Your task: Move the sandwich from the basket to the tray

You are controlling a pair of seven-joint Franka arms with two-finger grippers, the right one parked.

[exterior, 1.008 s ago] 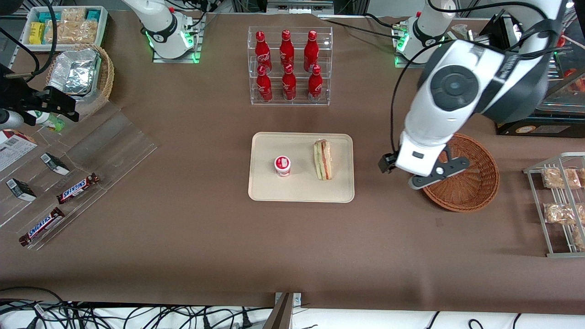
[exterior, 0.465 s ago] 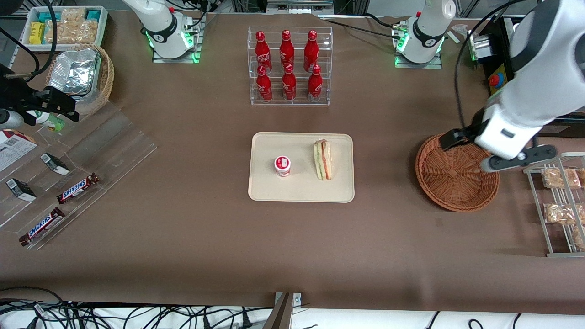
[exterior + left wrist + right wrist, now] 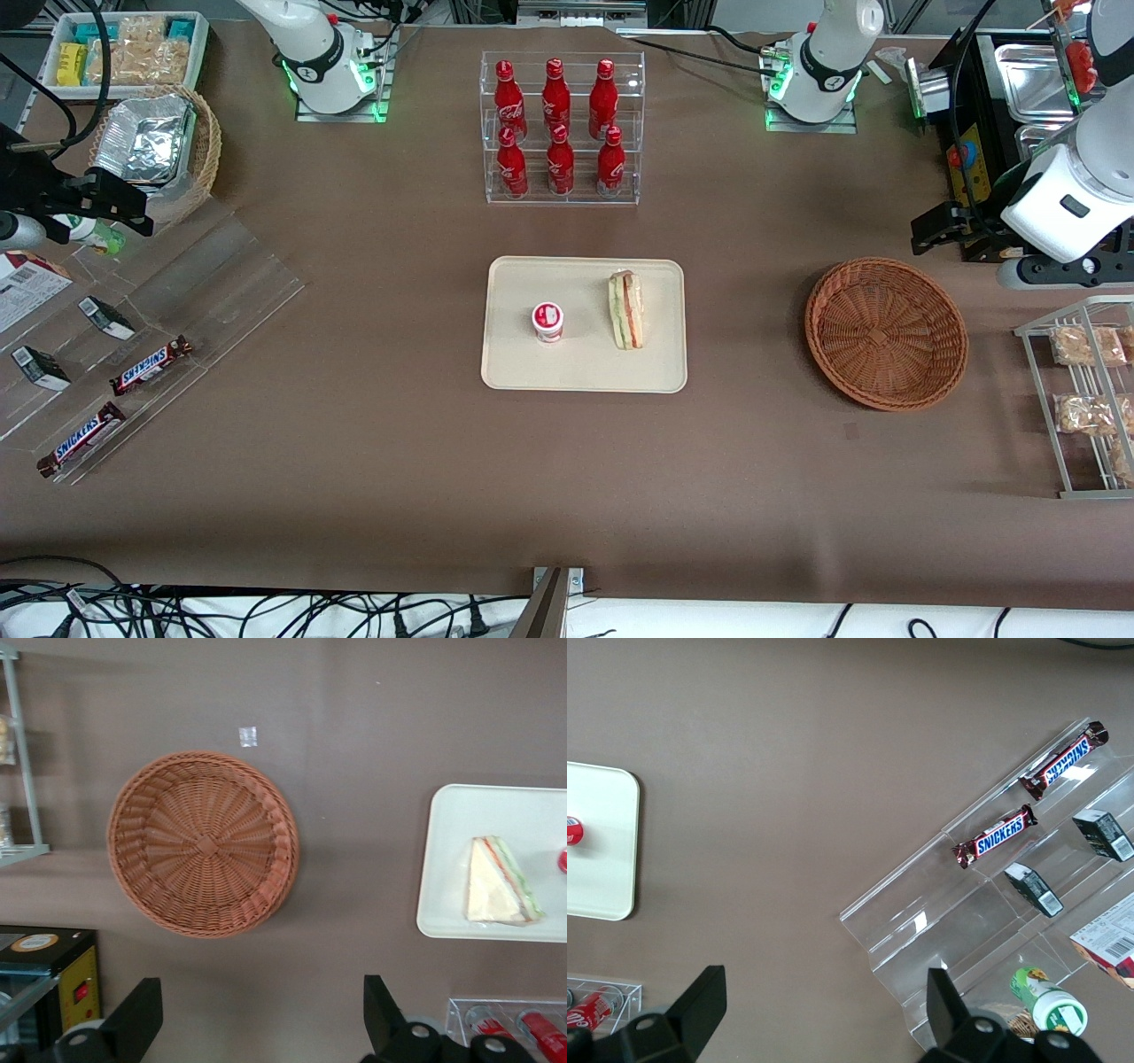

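Brown table (image 3: 354, 461): tray (image 3: 585, 372) mid-table, basket (image 3: 886, 332) toward working arm's end, bottle rack (image 3: 562, 128) farther from the camera. Gripper (image 3: 257, 1028) open, high above table near basket.

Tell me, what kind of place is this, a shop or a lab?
Likely a lab staged as a snack shop: cola bottles in a display rack, Snickers bars on a shelf, loose cables. The open end effector hangs above the table beside the basket.

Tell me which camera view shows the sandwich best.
The left wrist view: the sandwich shows its broad triangular face, lying on the tray. The front view shows only its layered edge. The right wrist view misses it. The open gripper hangs high, apart from the empty basket.
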